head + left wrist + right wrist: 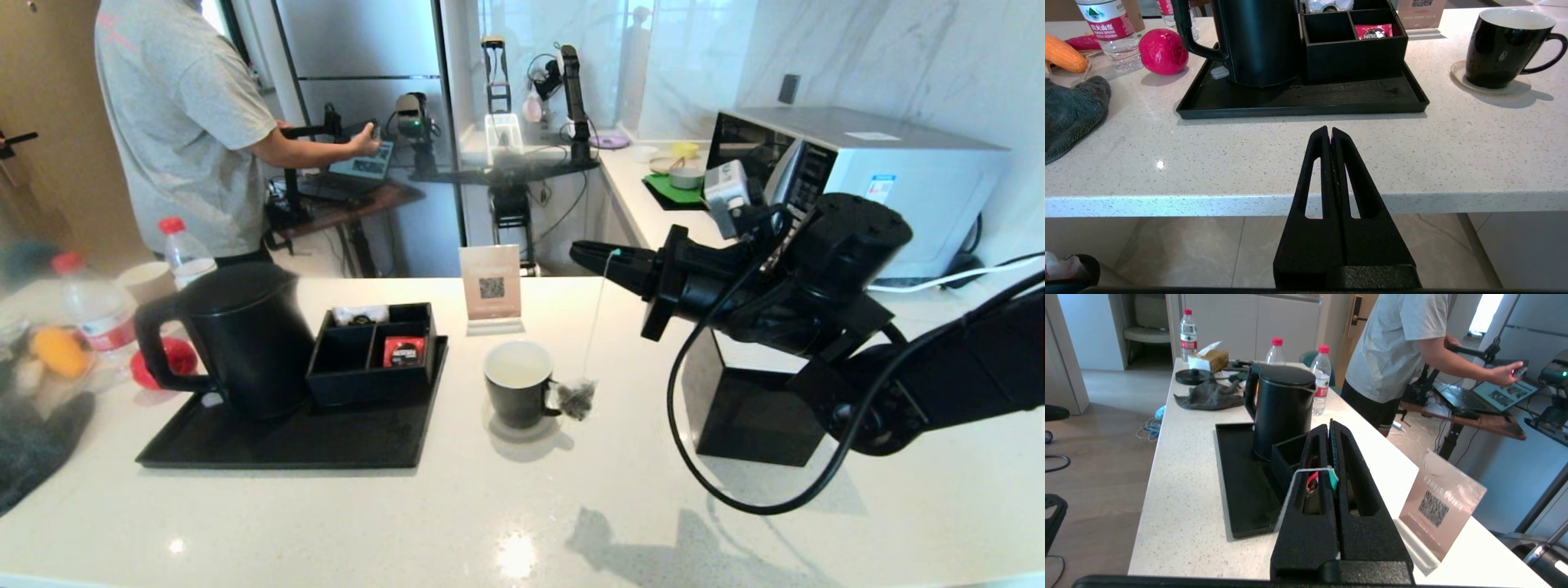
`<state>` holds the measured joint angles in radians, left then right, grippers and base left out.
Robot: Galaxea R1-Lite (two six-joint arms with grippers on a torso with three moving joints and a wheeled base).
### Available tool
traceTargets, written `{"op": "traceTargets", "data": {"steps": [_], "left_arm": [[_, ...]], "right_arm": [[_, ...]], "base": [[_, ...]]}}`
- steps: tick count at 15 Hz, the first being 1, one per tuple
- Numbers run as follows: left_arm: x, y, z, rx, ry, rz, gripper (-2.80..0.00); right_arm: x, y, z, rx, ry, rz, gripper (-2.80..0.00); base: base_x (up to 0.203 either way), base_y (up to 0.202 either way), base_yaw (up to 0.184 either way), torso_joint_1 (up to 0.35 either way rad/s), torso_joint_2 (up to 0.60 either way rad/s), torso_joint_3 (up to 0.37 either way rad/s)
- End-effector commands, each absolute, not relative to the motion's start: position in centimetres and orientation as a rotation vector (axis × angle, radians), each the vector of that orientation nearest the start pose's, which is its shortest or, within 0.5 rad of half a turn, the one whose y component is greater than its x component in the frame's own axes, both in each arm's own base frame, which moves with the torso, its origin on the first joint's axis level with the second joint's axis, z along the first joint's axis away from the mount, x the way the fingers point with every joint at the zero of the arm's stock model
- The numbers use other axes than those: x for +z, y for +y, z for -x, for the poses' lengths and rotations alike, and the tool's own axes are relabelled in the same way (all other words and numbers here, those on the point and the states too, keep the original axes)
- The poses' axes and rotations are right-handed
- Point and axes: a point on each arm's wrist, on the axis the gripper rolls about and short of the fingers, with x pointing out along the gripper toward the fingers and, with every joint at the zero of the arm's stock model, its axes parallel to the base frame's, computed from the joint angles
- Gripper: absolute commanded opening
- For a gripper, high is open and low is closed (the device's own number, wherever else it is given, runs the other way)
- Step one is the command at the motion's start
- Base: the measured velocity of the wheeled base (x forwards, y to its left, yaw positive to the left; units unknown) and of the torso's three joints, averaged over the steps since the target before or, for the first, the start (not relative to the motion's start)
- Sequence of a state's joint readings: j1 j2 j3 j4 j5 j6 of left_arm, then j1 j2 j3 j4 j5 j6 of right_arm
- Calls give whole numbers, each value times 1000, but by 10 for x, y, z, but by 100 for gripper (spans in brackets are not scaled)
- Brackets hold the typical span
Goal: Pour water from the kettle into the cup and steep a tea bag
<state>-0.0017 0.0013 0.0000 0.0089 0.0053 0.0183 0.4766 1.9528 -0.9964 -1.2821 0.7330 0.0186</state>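
The right gripper, jaws clenched on the tea bag's tag, dangles the tea bag just outside the cup, at its 3 o'clock. Lowering now would miss the cup and land the bag on the tabletop. The left gripper is parked, jaws clenched empty.

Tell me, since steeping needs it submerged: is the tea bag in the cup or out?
Out. The tea bag hangs on its string from the right end effector, beside the cup, next to its handle.
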Motion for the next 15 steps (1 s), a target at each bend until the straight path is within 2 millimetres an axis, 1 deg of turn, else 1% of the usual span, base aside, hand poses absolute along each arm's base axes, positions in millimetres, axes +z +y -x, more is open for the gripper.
{"op": "traceTargets", "data": {"steps": [1,3,5,8,11,15], "left_arm": [[75,0,23,5,9,-18,-280],[75,0,23,5,9,-18,-280],[75,0,23,5,9,-17,-280],[75,0,23,5,9,-17,-280],[75,0,23,6,9,-17,-280],[75,0,23,6,9,-17,-280]], "right_arm": [[219,184,-322,1206,-370,30,-280],[229,186,-328,1208,-395,20,-280],[233,191,-333,1215,-407,10,-280],[224,199,-340,1225,-392,5,-280],[210,209,-348,1238,-373,1,-280],[206,225,-361,1256,-390,-1,-280]], "base": [[0,0,0,0,0,0],[0,0,0,0,0,0],[0,0,0,0,0,0],[0,0,0,0,0,0],[0,0,0,0,0,0],[0,0,0,0,0,0]]}}
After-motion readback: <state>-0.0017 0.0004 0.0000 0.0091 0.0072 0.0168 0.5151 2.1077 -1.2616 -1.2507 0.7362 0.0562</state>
